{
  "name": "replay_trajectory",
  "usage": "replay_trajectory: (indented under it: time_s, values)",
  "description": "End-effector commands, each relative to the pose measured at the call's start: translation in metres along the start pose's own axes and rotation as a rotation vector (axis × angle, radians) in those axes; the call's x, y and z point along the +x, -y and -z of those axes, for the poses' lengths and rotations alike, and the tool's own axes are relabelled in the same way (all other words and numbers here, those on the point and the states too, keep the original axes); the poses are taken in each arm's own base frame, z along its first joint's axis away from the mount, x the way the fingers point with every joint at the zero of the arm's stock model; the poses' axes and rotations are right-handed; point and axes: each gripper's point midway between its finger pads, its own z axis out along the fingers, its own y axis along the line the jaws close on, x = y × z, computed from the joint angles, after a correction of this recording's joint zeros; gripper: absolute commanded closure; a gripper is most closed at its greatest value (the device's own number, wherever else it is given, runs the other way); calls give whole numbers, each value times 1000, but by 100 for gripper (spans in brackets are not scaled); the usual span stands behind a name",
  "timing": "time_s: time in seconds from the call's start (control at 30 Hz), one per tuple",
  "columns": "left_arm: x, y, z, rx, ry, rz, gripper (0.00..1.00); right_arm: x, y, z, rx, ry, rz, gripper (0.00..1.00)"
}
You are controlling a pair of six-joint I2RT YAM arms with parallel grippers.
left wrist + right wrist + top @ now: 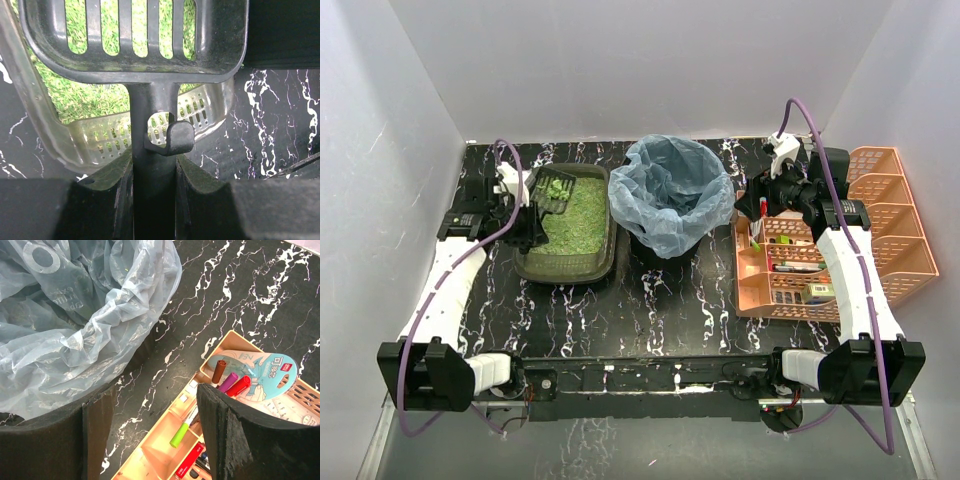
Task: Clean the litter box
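Litter (578,222) is lying green and granular in the litter box (565,270), which is sitting on the left part of the black marbled tabletop (650,320), just beside the bin (670,195) lined with a blue bag. The left end effector (532,218) is clamping the handle of a black slotted scoop (555,190), whose head is hanging over the far end of the tray. In the left wrist view the pads (210,200) are pressing on either side of the scoop's (150,75) handle, with green granules (80,97) showing through its slots and the box's translucent wall (100,142) curving below. The right end effector (760,205) is hovering between the bin and the orange organiser (820,250), its fingers standing wide apart and gripping nothing. The right wrist view is showing the bag's crumpled rim (100,325) to one side and marker pens (235,385) standing in an organiser compartment (160,450).
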Motion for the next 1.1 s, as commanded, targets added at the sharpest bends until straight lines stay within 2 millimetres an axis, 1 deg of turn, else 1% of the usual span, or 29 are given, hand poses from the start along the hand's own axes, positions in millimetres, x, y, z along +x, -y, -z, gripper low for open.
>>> replay_trajectory:
  time_s: [0.0, 0.17, 0.27, 0.4, 0.53, 0.6, 0.77, 0.9, 1.07]
  values:
    - [-19, 4, 21, -18, 11, -11, 100, -24, -1, 12, 23, 67, 74, 29]
    - [-36, 11, 34, -9, 18, -35, 100, -22, -1, 12, 25, 62, 70, 29]
    - [-46, 19, 39, 7, 19, -48, 100, -23, 0, 11, 26, 64, 69, 29]
    - [-61, 30, 40, 14, 16, -61, 100, -23, 2, 10, 34, 62, 61, 29]
    - [-79, 49, 43, 42, 31, -87, 100, -19, 1, 11, 36, 61, 49, 29]
    - [-87, 55, 39, 57, 21, -97, 100, -18, 1, 12, 46, 55, 49, 29]
    - [-107, 80, 42, 84, 42, -155, 100, -15, 3, 15, 66, 42, 47, 29]
    - [-115, 110, 41, 109, 38, -233, 100, -13, 5, 16, 79, 31, 43, 28]
    - [-117, 143, 32, 133, 19, -324, 100, -9, 6, 18, 94, 20, 41, 28]
